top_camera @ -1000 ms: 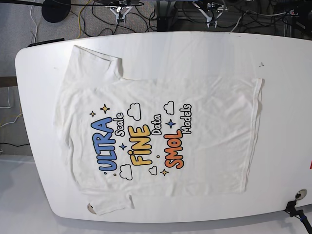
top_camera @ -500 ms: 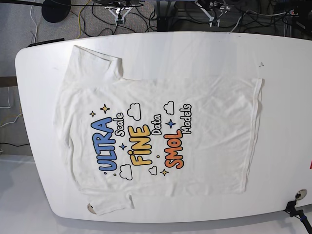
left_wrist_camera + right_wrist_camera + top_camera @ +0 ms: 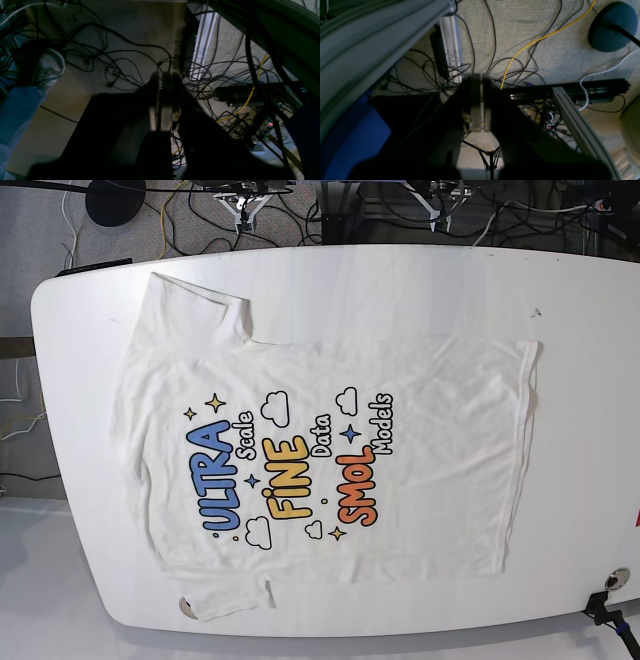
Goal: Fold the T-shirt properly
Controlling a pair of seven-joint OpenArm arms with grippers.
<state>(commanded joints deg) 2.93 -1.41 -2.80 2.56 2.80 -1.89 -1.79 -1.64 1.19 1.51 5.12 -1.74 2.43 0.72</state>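
While both my hands, left hand (image 3: 162, 100) and right hand (image 3: 480, 102), hang pinched shut on nothing off the bench's (image 3: 420, 280) far edge, the T-shirt (image 3: 330, 450) lies flat lengthwise across it, about equally reachable.

The T-shirt (image 3: 320, 460) lies spread flat on the bench (image 3: 580, 430), filling the middle of the base view, neck end toward the frame's left and hem toward the right. Both grippers sit off the bench beyond its upper edge: the left gripper (image 3: 163, 100) and right gripper (image 3: 480, 102) hang over cables (image 3: 495, 37) on the floor (image 3: 532, 25).
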